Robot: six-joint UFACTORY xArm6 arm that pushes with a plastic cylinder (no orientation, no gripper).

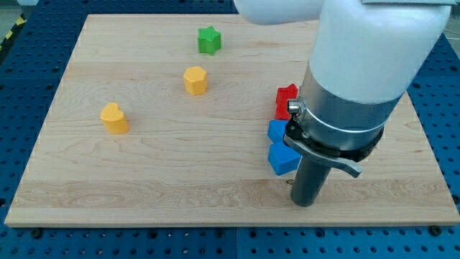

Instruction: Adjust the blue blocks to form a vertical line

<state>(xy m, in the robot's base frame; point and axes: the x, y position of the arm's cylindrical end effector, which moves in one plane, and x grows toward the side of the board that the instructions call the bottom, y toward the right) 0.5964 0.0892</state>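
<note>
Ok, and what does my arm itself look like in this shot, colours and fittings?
The arm is a broad white casing at the view's top right, narrowing into a grey metallic cylinder. Below that sits a black clamp collar with a small silver bolt on its left side. A dark, straight rod drops from the collar, ending in my tip. No cables or markings are visible.

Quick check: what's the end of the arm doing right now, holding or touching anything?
My tip: a bare rod with no jaws, holding nothing; it stands just right of the lower blue block, contact unclear.
</note>
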